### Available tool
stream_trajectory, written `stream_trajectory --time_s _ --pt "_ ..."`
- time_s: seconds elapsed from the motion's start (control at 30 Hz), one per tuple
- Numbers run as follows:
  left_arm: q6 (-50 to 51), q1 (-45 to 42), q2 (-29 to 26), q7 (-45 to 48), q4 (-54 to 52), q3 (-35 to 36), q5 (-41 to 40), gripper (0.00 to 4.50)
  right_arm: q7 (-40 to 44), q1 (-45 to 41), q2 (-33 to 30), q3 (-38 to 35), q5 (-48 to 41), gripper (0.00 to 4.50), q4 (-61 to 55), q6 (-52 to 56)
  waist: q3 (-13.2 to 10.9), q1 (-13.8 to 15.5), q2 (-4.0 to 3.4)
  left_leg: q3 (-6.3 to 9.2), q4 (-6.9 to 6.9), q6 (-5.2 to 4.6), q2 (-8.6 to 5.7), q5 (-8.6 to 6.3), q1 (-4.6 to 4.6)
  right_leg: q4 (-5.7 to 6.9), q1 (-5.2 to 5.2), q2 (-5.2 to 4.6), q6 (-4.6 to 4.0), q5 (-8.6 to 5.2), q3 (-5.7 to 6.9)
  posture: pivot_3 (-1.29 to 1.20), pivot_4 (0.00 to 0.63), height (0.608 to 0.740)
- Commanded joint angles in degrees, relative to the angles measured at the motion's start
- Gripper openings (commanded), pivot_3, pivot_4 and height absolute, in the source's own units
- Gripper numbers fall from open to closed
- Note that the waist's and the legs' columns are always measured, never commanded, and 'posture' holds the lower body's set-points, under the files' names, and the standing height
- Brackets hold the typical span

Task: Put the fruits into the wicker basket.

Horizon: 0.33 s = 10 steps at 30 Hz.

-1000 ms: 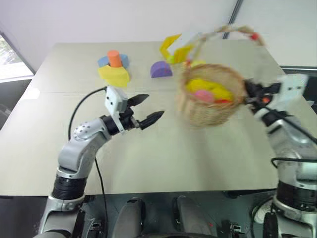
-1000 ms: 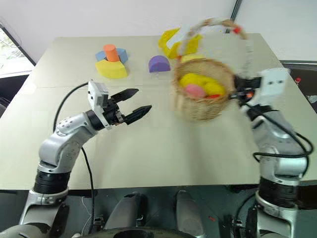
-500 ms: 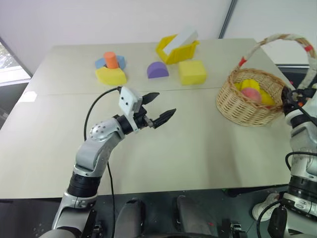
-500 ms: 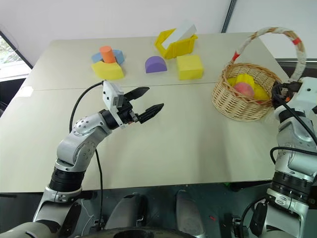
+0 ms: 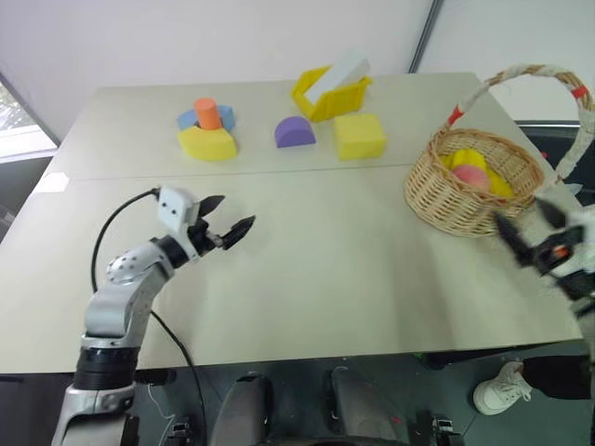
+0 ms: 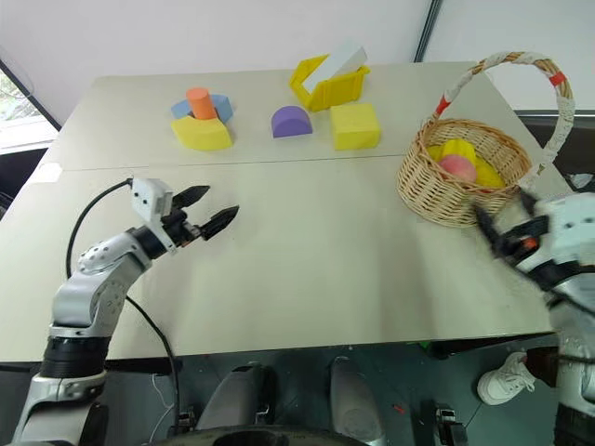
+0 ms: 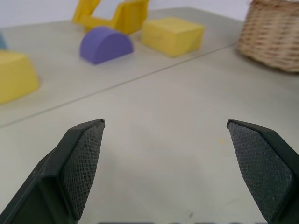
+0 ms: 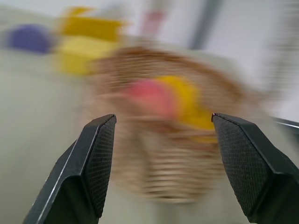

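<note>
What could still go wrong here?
The basket sits near the table's right edge, and the open right pincer hangs close beside it, so a stray swing might nudge it off. The tall handle could snag an arm. Fruits are piled and may spill out.

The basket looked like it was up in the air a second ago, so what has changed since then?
The right gripper set the wicker basket down on the table's right side, let go of its rim and pulled back; its jaws are open now. The left gripper, jaws open throughout, drew back toward the left. The fruits stayed in the basket, and the foam blocks did not move.
</note>
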<state>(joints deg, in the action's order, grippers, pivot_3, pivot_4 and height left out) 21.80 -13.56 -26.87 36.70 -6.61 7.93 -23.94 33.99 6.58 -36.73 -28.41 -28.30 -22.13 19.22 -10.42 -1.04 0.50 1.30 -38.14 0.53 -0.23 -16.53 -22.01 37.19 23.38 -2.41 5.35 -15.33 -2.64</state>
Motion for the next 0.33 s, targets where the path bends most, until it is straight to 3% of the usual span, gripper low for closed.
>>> stream_trajectory --time_s 0.03,0.33 --pt "-3.1 2.7 -0.4 -1.6 -0.2 2.8 1.3 4.50 3.7 -1.5 -0.1 6.6 0.1 3.40 -2.5 -1.0 0.0 0.1 0.00 -0.01 0.00 0.00 -0.01 0.00 0.04 -0.01 -0.03 -0.03 0.00 0.00 0.00 0.00 0.150 0.740" --pt "-3.0 7.7 0.3 -3.8 -3.8 4.0 0.4 4.50 4.4 -7.2 1.4 14.1 5.3 3.40 6.4 -5.2 0.0 0.5 0.04 0.08 0.00 0.01 -0.06 -0.01 -0.07 -0.10 -0.02 -0.23 0.00 0.00 0.05 0.00 0.150 0.740"
